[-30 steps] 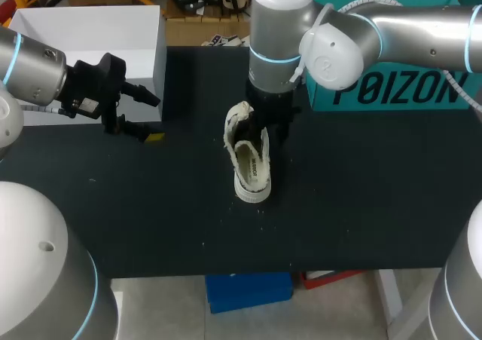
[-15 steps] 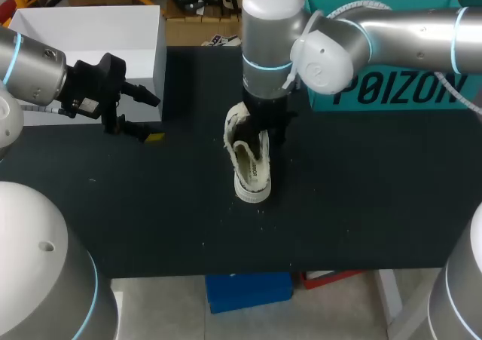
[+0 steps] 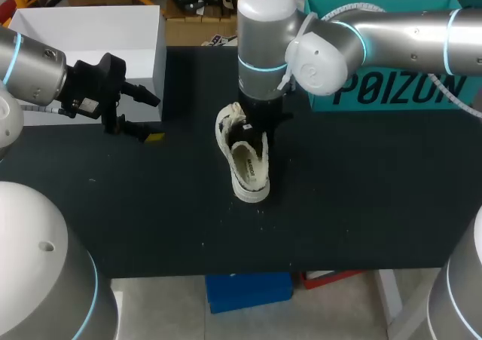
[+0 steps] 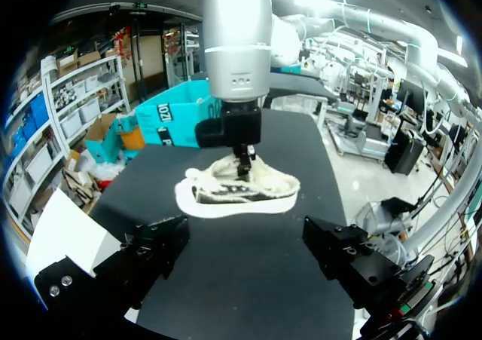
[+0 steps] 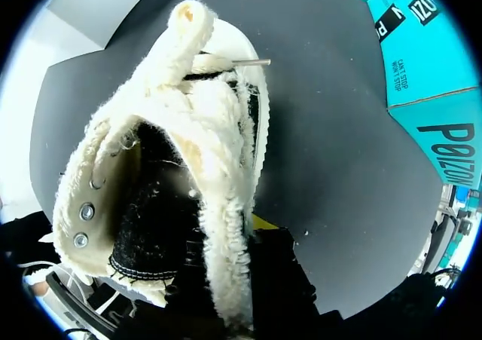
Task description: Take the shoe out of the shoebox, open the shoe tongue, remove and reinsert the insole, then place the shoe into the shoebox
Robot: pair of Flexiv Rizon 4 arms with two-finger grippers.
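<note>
Over the last second my right arm swings leftward above the shoe (image 3: pixel 245 163). The shoe's end nearer the table's back edge twists with it toward the left edge, while the end nearer the front edge barely shifts. The shoe sits sole-down at mid-table. I judge that my right gripper (image 3: pixel 260 133) is pinching its fleecy side wall, so the hold looks firm enough to work the tongue open. My left gripper (image 3: pixel 151 118) is unchanged, fingers spread, near the white box (image 3: pixel 90 31) at the back left corner.
</note>
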